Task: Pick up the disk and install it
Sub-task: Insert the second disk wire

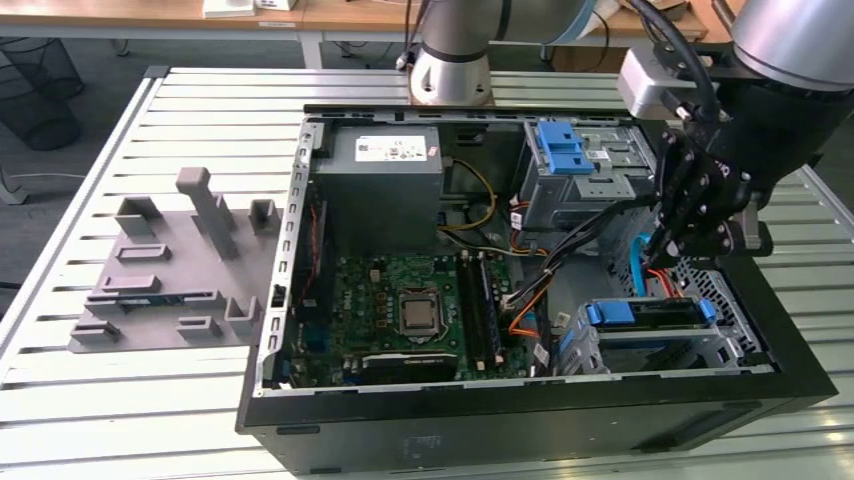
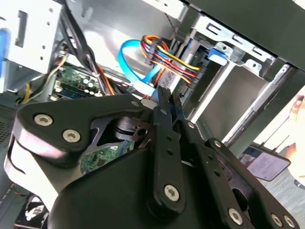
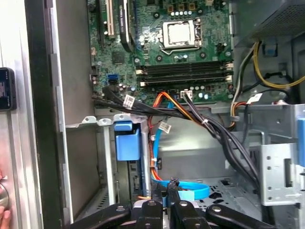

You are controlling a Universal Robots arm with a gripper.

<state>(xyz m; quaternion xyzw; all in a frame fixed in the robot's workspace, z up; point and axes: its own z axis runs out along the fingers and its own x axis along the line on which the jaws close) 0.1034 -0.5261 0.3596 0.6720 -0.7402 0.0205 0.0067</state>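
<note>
Gripper (image 1: pixel 683 240) hangs inside the open computer case (image 1: pixel 534 420) at the exterior view's right, its black fingers (image 3: pixel 157 210) drawn narrowly together with nothing seen between them. From the exterior view's left: a grey fixture plate (image 1: pixel 160 270) on the slatted table (image 1: pixel 80 400); the grey power-supply box (image 1: pixel 380 160); the green motherboard (image 1: pixel 400 310); a bundle of black, orange and yellow cables (image 1: pixel 534 270) crossing toward the drive bays; and the blue latch piece (image 1: pixel 567 150) on the upper metal bay. A light-blue data cable (image 3: pixel 190 191) loops just beside the fingertips. The disk (image 1: pixel 650 312) sits in the lower bay below the gripper, apart from it. Its blue carrier edge faces outward; its silver face and label cannot be made out.
</note>
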